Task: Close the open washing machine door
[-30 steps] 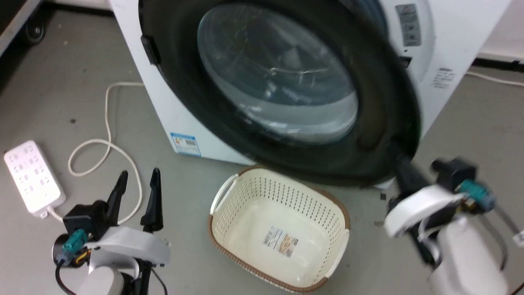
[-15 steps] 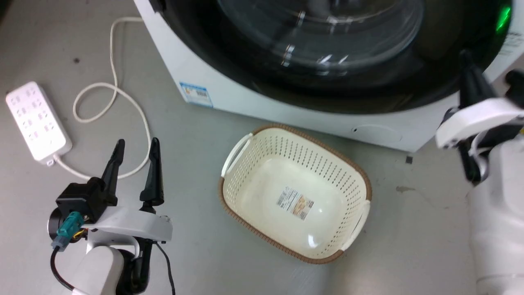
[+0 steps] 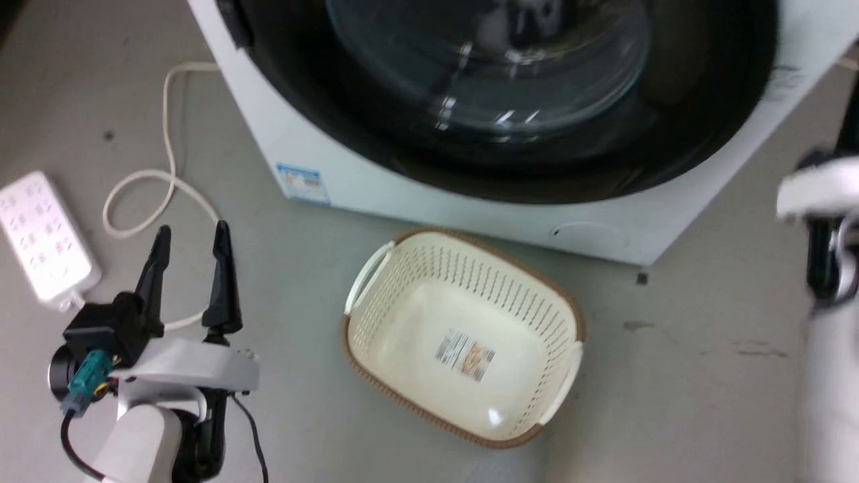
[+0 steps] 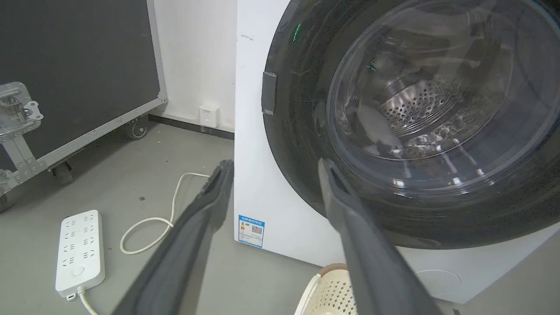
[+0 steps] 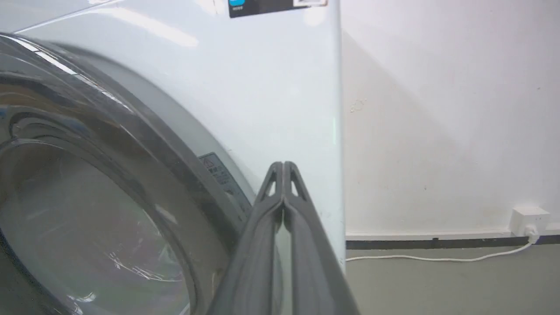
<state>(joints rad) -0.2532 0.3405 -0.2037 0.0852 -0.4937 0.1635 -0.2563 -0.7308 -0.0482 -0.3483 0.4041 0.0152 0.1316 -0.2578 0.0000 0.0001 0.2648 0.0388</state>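
The washing machine (image 3: 315,157) is a big white box with a small blue label low on its front. Its door (image 3: 698,114), glossy black with a bulging glass window, lies back against the machine's front; in the left wrist view the door (image 4: 302,131) looks flush and the steel drum shows through the glass. My left gripper (image 3: 190,243) hovers open over the floor at the lower left, holding nothing. In the right wrist view my right gripper (image 5: 283,166) is shut and empty, its tips just off the door's rim (image 5: 144,131) by the machine's right corner.
A cream perforated basket (image 3: 560,315) stands on the grey floor in front of the machine. A white power strip (image 3: 40,238) and its looped cord (image 3: 164,181) lie at the left. A black wheeled case (image 4: 65,65) stands further left, and a wall socket (image 5: 527,218) at the right.
The door has swung from standing open to lying against the machine's front. My right arm, then at the door's lower edge, now sits further right. The head camera has shifted too.
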